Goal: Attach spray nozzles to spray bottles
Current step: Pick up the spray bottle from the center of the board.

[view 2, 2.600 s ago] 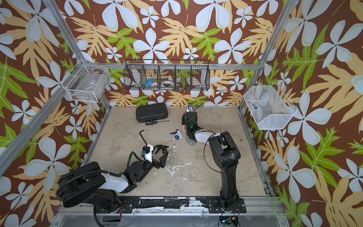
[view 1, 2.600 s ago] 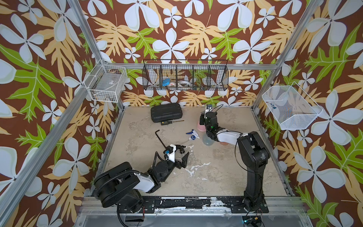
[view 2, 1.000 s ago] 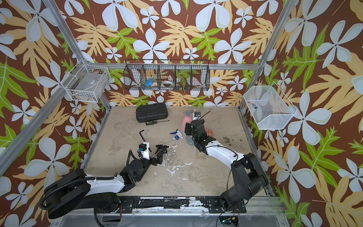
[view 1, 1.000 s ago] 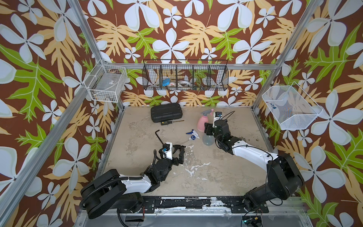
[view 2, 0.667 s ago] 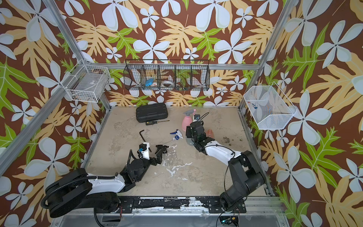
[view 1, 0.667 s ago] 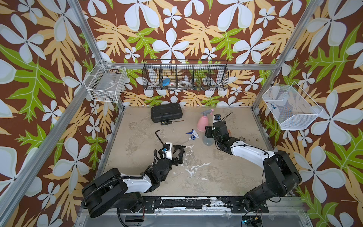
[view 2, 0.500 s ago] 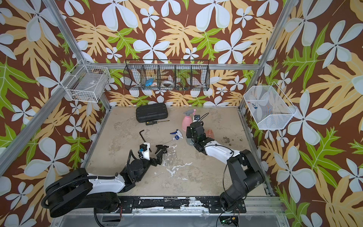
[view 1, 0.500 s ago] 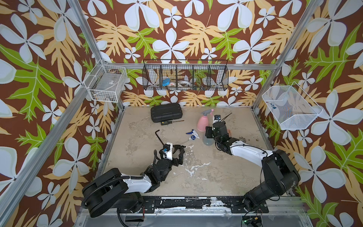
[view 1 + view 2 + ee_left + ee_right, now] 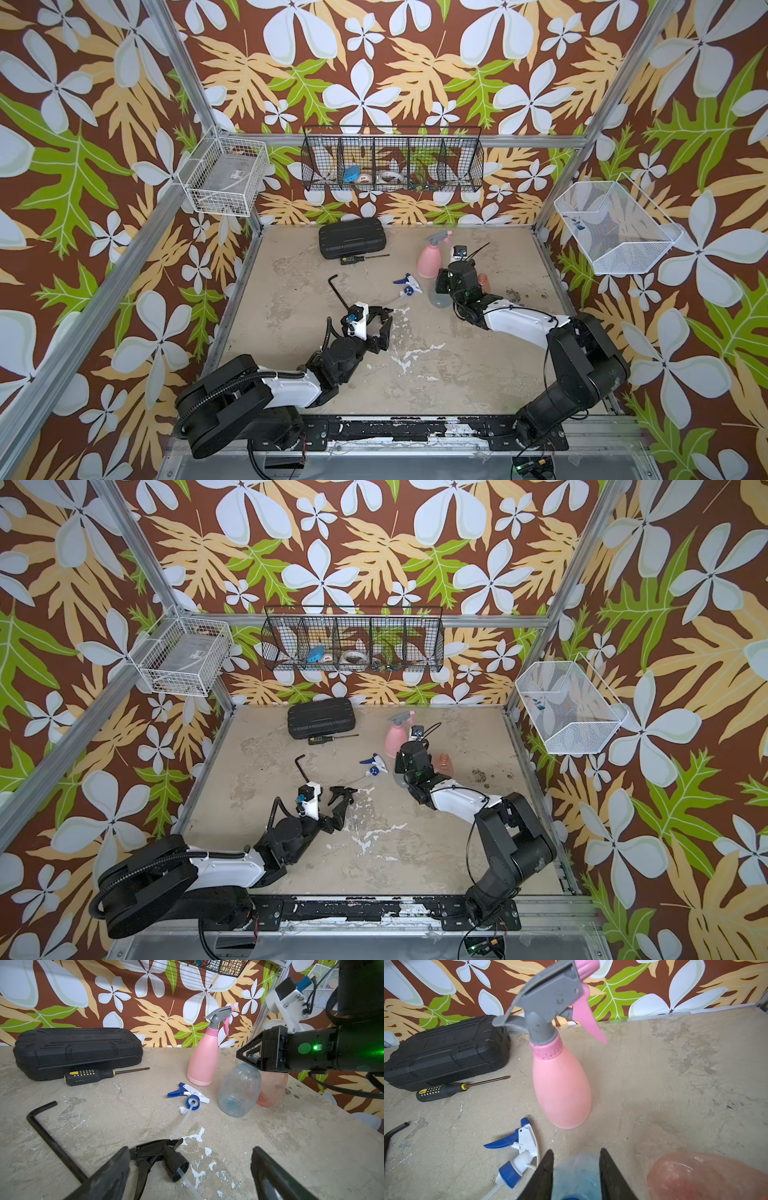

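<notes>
**Desk:** How did the bench (image 9: 457, 374) look?

**Photographer:** Toward its far right corner the pink bottle (image 9: 204, 1059) stood upright, with its pink and grey nozzle (image 9: 218, 1016) already on. A little nearer the front edge stood the clear bottle (image 9: 239, 1088) and the orange bottle (image 9: 272, 1088), close together and neither with a nozzle.

**Desk:** And the grippers?

**Photographer:** The right gripper (image 9: 576, 1153) had its jaws either side of the clear bottle's neck, but I couldn't tell whether they pinched it. The left gripper (image 9: 190, 1149) gaped around the black nozzle (image 9: 166, 1157) mid-bench, holding nothing. The white and blue nozzle (image 9: 192, 1097) lay just beside the clear bottle.

**Desk:** What would have done the step well?

**Photographer:** Probably a firm, level hold on the neck to keep the bottle upright. The black nozzle wanted gripping by its body, leaving its collar and dip tube free to thread.
</notes>
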